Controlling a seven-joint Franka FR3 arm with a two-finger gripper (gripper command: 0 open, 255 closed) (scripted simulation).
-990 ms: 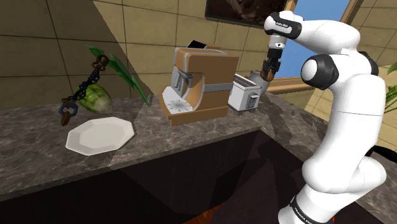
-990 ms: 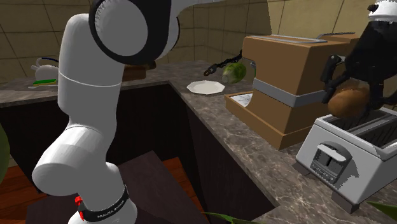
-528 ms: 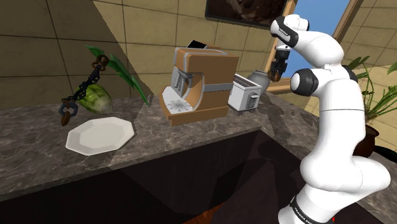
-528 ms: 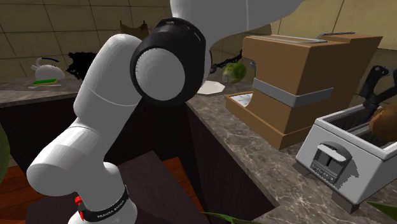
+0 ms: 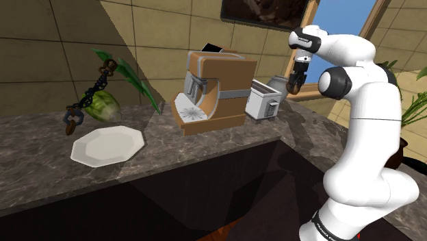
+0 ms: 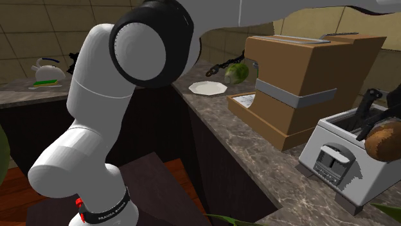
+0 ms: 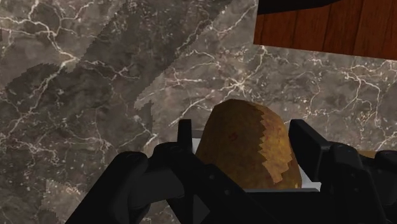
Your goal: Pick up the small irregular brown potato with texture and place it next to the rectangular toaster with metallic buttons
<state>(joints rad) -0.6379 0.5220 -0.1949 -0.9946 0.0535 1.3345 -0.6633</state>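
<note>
The gripper (image 5: 295, 82) clasps the potato (image 7: 247, 147) above the counter (image 7: 95, 76), with the toaster (image 5: 263, 101) close on the shoulder view's left.

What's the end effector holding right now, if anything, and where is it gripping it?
The end effector holds the brown potato, with one finger pressed against each of its opposite sides, above the counter.

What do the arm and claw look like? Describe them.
The arm is white, with rounded segments and black joint caps. A black band near its base bears white lettering and a red mark. The claw is all black, with two angular fingers.
</note>
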